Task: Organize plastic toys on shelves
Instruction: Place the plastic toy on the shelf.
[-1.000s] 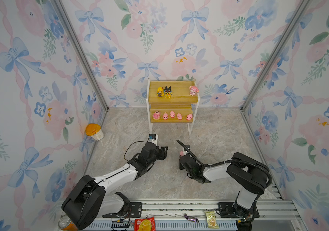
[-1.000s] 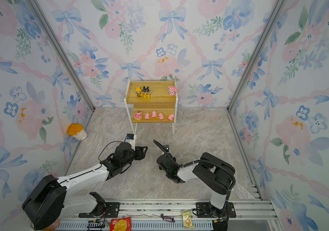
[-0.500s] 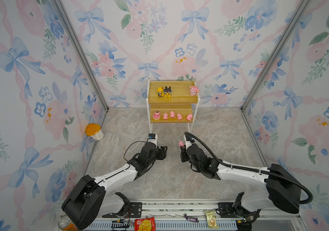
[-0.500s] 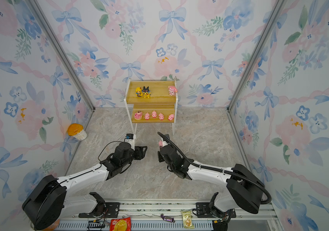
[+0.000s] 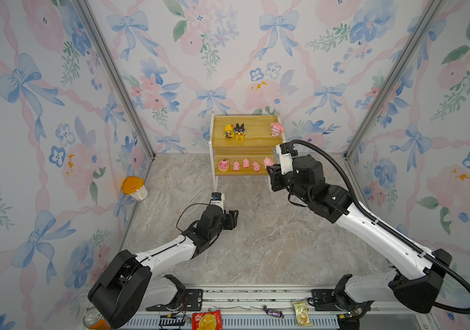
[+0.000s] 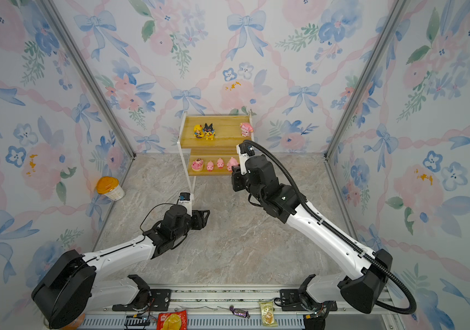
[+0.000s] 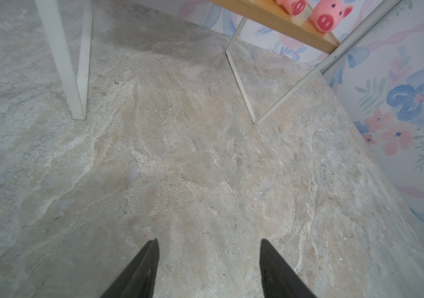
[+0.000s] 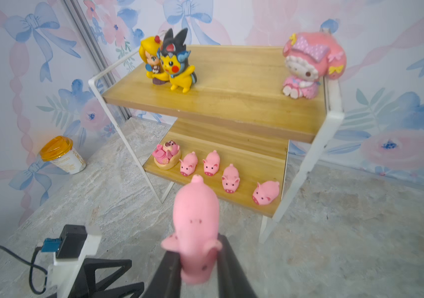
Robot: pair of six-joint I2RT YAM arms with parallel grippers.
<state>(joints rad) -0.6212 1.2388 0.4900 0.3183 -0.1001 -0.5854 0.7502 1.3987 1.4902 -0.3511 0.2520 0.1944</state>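
**Two-tier shelves at the back of the worktop, with both arms reaching in from the front.**

- **Right arm:** The right claw is clamped on a pink pig. The pig hangs in the air, lengthwise toward the shelves. It is just before the right half of the lower board and touches neither board.
- **Lower board, from the left:** a pig on a base, then a row of four small pigs. Their snouts face the front, and all stand apart from one another.
- **Upper board:** a doll and a black-and-yellow creature touch each other at the left. A pink figure sits at the far right, beside the frame.
- **Left arm:** The left claw hovers low over the worktop, jaws apart. It is in front of the shelves' left half and clear of them.
- **Other:** An orange-lidded cup is by the left wall, well apart from the shelves.
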